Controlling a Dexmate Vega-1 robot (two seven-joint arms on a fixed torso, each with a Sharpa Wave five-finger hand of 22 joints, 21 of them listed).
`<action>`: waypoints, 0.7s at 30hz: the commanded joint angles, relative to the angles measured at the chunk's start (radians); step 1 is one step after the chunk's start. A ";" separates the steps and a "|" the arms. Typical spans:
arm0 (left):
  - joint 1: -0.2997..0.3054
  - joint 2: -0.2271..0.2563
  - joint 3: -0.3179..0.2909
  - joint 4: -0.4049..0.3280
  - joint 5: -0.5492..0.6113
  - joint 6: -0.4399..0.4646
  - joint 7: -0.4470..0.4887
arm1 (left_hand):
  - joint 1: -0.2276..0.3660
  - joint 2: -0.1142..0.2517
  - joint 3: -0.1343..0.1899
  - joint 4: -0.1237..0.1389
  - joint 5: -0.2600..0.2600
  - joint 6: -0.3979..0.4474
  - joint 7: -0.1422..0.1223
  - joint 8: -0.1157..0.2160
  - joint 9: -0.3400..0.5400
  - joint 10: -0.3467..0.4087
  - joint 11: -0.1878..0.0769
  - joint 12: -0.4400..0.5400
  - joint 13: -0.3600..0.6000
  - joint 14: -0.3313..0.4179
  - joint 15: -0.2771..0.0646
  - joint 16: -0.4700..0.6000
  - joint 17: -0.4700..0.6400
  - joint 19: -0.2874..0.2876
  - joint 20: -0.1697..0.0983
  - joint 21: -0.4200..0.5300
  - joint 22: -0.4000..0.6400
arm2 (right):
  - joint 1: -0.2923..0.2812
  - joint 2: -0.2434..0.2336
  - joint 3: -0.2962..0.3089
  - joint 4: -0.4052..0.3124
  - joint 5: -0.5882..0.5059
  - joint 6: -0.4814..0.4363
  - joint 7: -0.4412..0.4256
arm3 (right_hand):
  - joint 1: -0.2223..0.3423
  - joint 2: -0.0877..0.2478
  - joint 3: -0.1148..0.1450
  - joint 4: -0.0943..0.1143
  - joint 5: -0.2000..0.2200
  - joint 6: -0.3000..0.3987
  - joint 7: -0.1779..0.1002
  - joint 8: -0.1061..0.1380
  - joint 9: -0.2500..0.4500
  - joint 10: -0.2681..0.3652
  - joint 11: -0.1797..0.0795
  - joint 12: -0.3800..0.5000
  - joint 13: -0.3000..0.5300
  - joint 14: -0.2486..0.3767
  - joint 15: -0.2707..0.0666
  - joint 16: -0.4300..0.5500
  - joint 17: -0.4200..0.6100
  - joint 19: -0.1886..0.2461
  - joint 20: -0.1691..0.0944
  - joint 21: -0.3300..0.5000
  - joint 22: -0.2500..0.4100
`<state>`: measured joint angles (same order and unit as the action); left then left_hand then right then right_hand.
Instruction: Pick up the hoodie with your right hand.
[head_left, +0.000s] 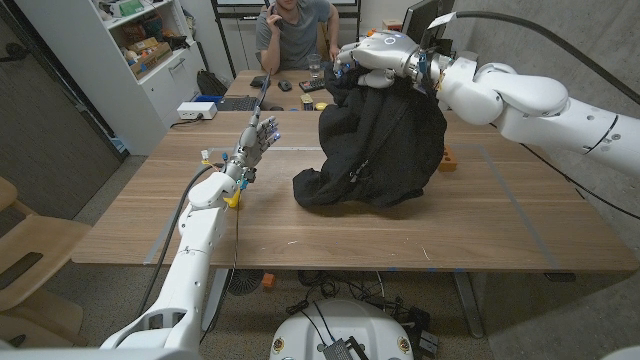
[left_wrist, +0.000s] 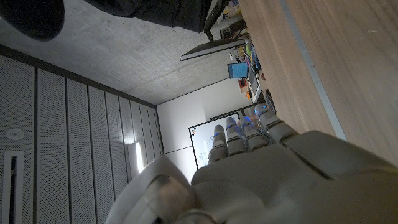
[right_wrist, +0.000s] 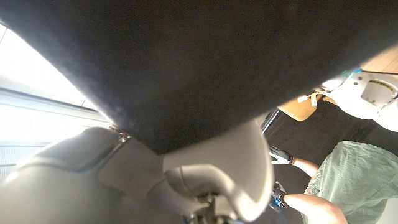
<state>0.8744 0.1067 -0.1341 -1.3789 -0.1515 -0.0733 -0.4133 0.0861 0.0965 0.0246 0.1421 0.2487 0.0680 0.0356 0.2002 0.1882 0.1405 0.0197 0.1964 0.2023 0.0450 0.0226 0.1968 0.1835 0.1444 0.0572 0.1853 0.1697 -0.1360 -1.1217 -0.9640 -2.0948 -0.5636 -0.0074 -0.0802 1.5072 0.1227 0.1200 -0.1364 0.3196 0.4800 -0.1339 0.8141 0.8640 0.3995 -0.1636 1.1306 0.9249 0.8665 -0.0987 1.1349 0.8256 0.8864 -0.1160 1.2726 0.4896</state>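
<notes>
Wooden table (head_left: 520, 225) bears one black hoodie (head_left: 385, 140), right hand (head_left: 375, 55) gripping it.

Office or lab workspace. Wooden table (head_left: 330, 235) as landmark: behind it, a second desk (head_left: 262, 88) with a seated person (head_left: 296, 30); to its far left, white shelving (head_left: 150, 50) stocked with boxes; beyond, a monitor (head_left: 425, 18). Concrete wall (left_wrist: 106, 56).

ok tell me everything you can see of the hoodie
The hoodie is black, soft-looking fabric, bunched into a hanging heap. The right hand grips its top and holds it up, so the cloth drapes down in folds, with a light drawstring showing near the middle. Its lower part still rests on the wooden table, spreading toward the robot's left. Up close in the right wrist view, it is plain dark cloth.
</notes>
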 joint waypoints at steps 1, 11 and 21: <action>-0.012 0.001 0.006 0.015 0.002 0.000 -0.005 | -0.007 0.033 0.005 0.005 0.000 0.005 0.000 0.003 0.002 0.010 0.004 0.005 0.004 -0.002 0.002 0.007 0.005 -0.001 -0.003 0.004 0.004 | 0.044 -0.018 0.034 -0.015 -0.032 0.005 0.006 | 0.047 0.037 -0.005 0.000 0.006 -0.001 0.001 0.008 0.002 0.003 0.001 0.003 -0.006 0.006 -0.122 0.013 0.000 -0.007 -0.108 0.010 -0.001; -0.015 0.003 0.008 0.009 0.002 0.006 -0.008 | -0.008 0.033 0.006 0.005 0.000 0.005 0.000 0.003 0.002 0.011 0.003 0.005 0.004 -0.003 0.002 0.007 0.006 -0.001 -0.004 0.004 0.004 | 0.060 -0.018 0.035 -0.017 -0.036 0.016 0.028 | 0.047 0.037 -0.006 0.000 0.009 -0.005 0.002 0.009 0.001 0.001 0.002 0.010 -0.009 0.008 -0.122 0.023 -0.008 -0.011 -0.107 0.023 -0.009; -0.015 0.003 0.008 0.005 0.002 0.014 -0.007 | -0.008 0.033 0.007 0.005 0.000 0.005 0.003 0.002 0.002 0.010 0.006 0.005 0.004 -0.003 0.002 0.008 0.006 -0.002 -0.004 0.004 0.004 | 0.060 -0.019 0.032 -0.013 -0.031 0.017 0.039 | 0.044 0.038 -0.007 0.002 0.011 -0.018 0.004 0.001 -0.008 -0.002 0.001 0.014 -0.012 0.006 -0.122 0.031 -0.016 -0.014 -0.107 0.036 -0.017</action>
<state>0.8608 0.1087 -0.1274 -1.3688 -0.1504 -0.0690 -0.4212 0.0861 0.0965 0.0289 0.1464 0.2487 0.0679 0.0356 0.2002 0.1882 0.1458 0.0251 0.1964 0.2023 0.0450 0.0226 0.1968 0.1836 0.1444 0.0572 0.1853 0.1697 -0.0840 -1.1385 -0.9322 -2.1107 -0.5946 0.0058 -0.0566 1.5072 0.1227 0.1159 -0.1323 0.3257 0.4691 -0.1337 0.8141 0.8571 0.3994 -0.1640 1.1370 0.9120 0.8646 -0.1005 1.1581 0.8101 0.8774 -0.1106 1.2991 0.4724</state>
